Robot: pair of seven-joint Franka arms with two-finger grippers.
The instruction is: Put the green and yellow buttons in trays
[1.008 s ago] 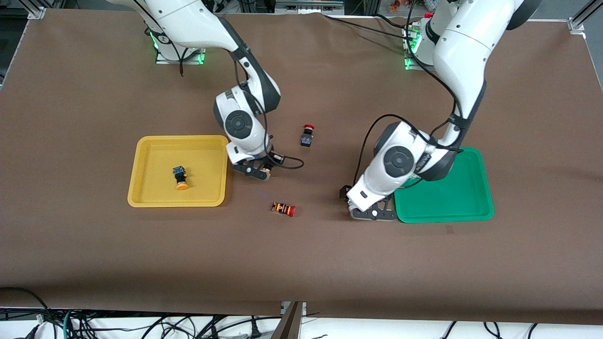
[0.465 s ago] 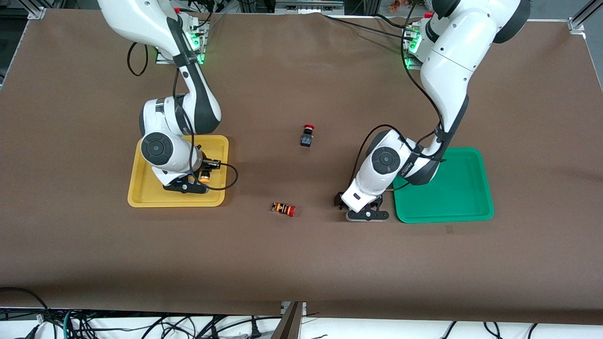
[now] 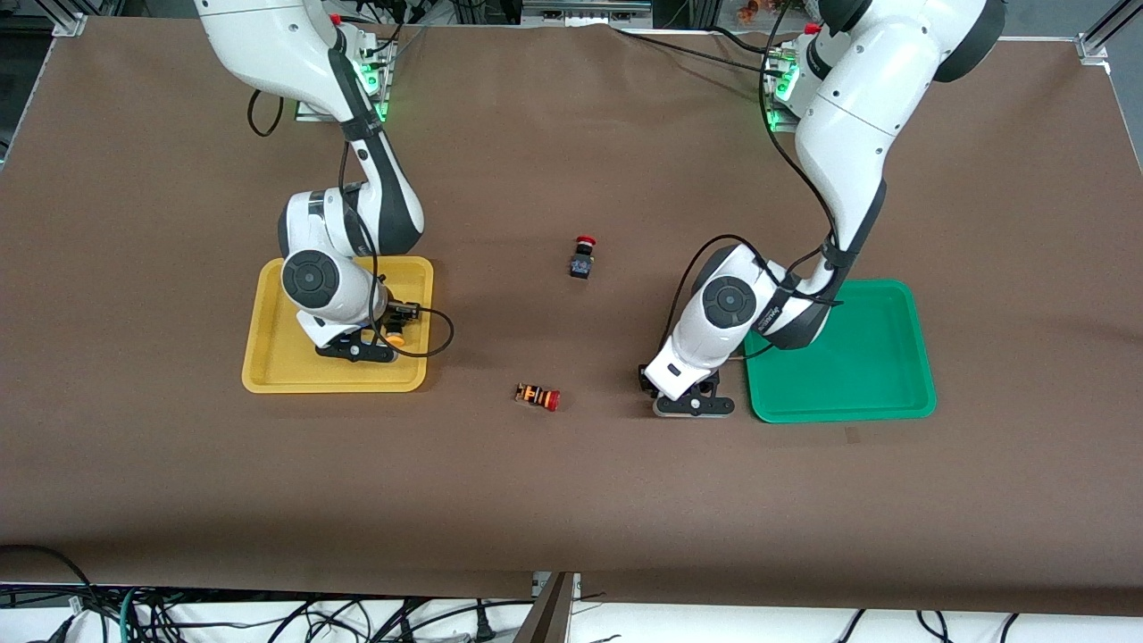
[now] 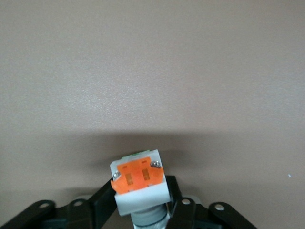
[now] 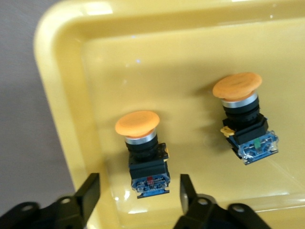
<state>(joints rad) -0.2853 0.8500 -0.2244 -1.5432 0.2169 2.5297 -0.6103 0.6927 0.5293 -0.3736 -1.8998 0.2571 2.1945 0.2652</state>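
My right gripper [image 3: 355, 350] is open low over the yellow tray [image 3: 268, 379]. In the right wrist view its fingers [image 5: 88, 192] stand apart on either side of a black-bodied button with a yellow-orange cap [image 5: 143, 152] lying in the tray [image 5: 190, 62]. A second one [image 5: 244, 121] lies beside it. The front view shows one cap [image 3: 391, 338]. My left gripper [image 3: 693, 404] is low over the table beside the green tray [image 3: 857, 375], closing on a white-bodied button with an orange face [image 4: 139, 177].
A black-bodied button with a red cap [image 3: 582, 257] stands on the brown table between the trays. An orange-striped button with a red cap [image 3: 538, 396] lies nearer to the front camera, between the yellow tray and my left gripper.
My right gripper carried a yellow-capped button from beside the yellow tray to over it and opened; the button now lies in the tray. My left gripper shifted slightly away from the green tray.
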